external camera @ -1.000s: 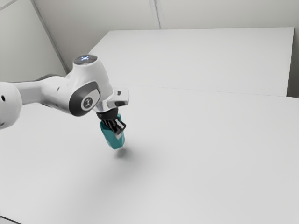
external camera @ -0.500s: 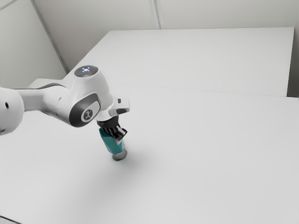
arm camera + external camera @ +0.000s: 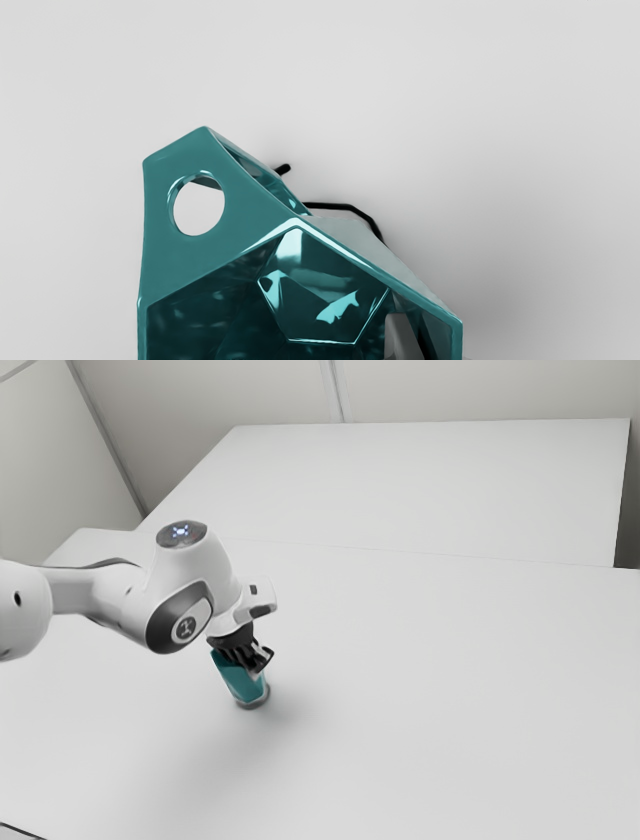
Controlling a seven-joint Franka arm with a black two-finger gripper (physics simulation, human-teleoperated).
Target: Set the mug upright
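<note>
The teal faceted mug (image 3: 240, 682) is low over the white table, leaning a little, its lower end at a dark grey patch; whether it touches the table I cannot tell. My gripper (image 3: 258, 662) is at its upper part, shut on its wall. In the wrist view the mug (image 3: 175, 260) has its open mouth toward the camera, with the holed handle part beside it. One grey finger (image 3: 402, 337) of my gripper (image 3: 430, 350) is inside the mug against the wall; the other finger is mostly hidden outside.
The white table (image 3: 450, 710) spreads around the mug, with another white surface (image 3: 430, 490) behind it. Thin black curved pieces (image 3: 345, 205) show beyond the mug in the wrist view. A dark line crosses the exterior view's lower left corner.
My hand has come down with the mug in its grip. The gap between the mug's lower end and the dark patch beneath has closed up.
</note>
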